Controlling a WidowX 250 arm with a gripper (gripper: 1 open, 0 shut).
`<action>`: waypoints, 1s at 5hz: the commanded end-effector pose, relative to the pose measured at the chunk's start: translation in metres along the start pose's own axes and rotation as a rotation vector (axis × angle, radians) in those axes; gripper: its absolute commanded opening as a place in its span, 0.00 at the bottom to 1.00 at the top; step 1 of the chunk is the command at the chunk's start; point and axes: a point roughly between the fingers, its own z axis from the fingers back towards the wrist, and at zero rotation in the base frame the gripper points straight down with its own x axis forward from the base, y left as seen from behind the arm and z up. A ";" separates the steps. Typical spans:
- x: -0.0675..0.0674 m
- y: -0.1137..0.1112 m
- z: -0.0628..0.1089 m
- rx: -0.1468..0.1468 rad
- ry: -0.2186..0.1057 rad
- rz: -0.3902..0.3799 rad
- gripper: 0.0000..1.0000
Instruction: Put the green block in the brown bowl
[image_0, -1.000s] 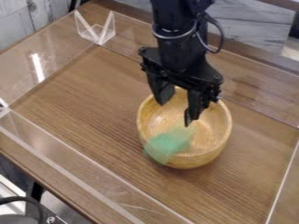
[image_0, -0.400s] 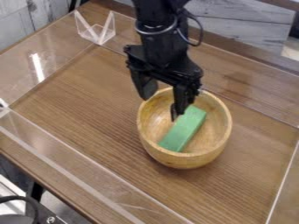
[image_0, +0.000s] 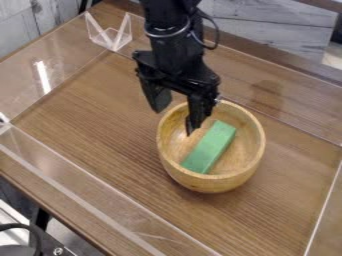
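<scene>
Green block (image_0: 210, 148) is in the brown bowl (image_0: 179, 165), lying diagonally across the middle of the floor w/ one end up near the rim, and the gripper (image_0: 178, 122) is over the far-left part of the bowl, fingers spread, nothing between them AFAICT. Looks to me like the release is done, so we're at the backing-off step, basically the end of the job. Next move: lift straight up & clear w/o clipping the rim or nudging the bowl, then park the arm.

Single view from above the tabletop (image_0: 94, 130), angled down, whole bowl (image_0: 178, 172) in frame.
</scene>
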 end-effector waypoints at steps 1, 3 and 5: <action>0.013 0.007 0.011 0.003 -0.058 0.002 1.00; 0.014 0.015 0.002 0.000 -0.057 0.016 1.00; 0.014 0.022 -0.008 0.000 -0.054 0.029 1.00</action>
